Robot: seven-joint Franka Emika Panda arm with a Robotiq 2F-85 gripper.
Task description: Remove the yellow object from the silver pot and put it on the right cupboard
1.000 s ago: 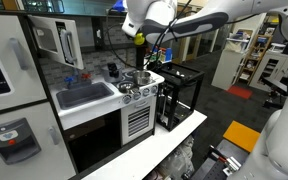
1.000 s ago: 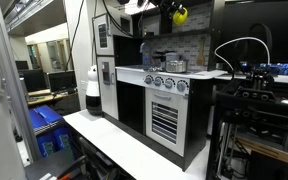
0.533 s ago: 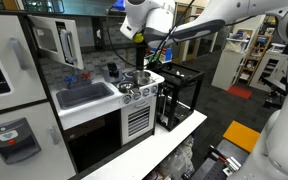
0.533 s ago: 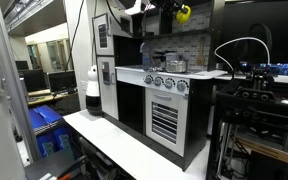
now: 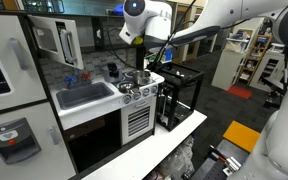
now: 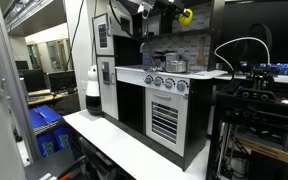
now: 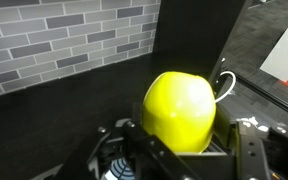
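Slightly lower than a half-second earlier, tool (image 7: 184,138) clamped around the yellow object (image 6: 187,15), which hangs well above the silver pot (image 5: 136,76); removal judged complete, placement on the cupboard outstanding.

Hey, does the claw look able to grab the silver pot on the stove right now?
Probably not yet. The claw is shut on the yellow object, high above the stove. The silver pot sits uncovered below, so the way looks free once the claw lets go.
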